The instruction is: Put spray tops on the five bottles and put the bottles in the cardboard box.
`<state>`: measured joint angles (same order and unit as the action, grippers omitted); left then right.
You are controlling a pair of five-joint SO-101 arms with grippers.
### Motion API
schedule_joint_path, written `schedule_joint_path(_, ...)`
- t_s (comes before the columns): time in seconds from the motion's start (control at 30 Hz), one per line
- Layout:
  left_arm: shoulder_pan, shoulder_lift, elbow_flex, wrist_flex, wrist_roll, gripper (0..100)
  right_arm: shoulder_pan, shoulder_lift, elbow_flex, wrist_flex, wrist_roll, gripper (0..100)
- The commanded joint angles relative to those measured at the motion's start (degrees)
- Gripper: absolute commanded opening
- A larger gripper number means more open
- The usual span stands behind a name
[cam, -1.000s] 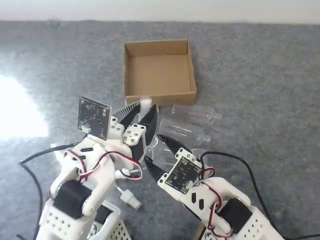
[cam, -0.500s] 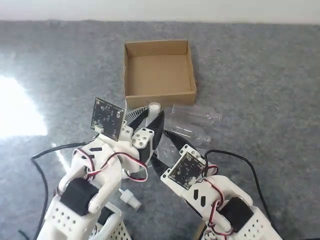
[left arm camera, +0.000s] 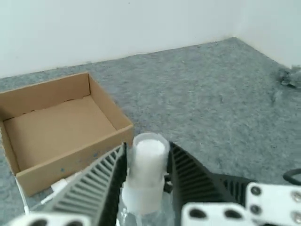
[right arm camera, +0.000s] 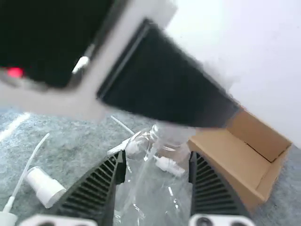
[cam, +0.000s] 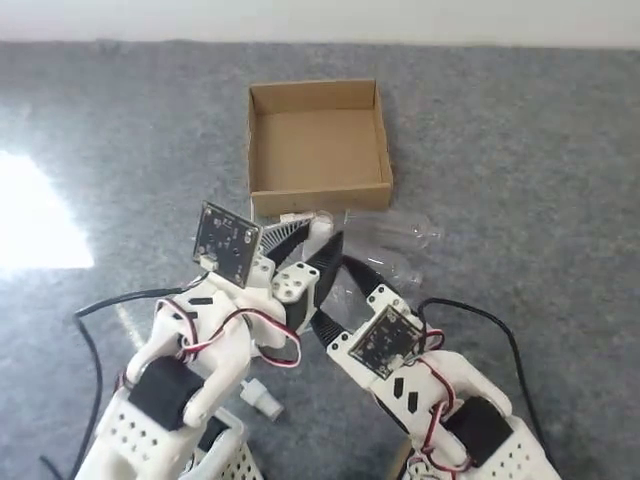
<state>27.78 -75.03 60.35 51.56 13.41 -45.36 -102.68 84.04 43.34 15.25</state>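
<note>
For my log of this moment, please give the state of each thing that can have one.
Brown cardboard box: open, no bottle inside.
Left pincer: opening around white plastic spray top.
Right pincer: shut on clear plastic bottle.
Two other clear bottles: lying flat, uncapped.
Loose white spray top: lying on grey table.

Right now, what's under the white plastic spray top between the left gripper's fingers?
A clear plastic bottle, held by the right gripper; the white spray top sits at its neck. Its base is hidden behind the left gripper.

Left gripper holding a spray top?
No, the left gripper is opening around a white spray top sitting atop a clear bottle.
</note>
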Motion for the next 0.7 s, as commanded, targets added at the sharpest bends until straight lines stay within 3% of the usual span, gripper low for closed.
schedule_joint_path(0.0,0.26,-0.53,-0.22,-0.79,0.26,18,1.45,-1.36,-4.31,-1.36,0.88,9.8)
schedule_joint_path(0.43,-0.09,-0.53,-6.2,4.92,0.26,22,1.8,-1.36,-4.84,-1.36,0.62,9.8)
schedule_joint_path(0.67,-5.54,-0.53,-8.84,5.1,0.18,22,4.79,-1.36,-4.4,-3.65,0.44,9.8)
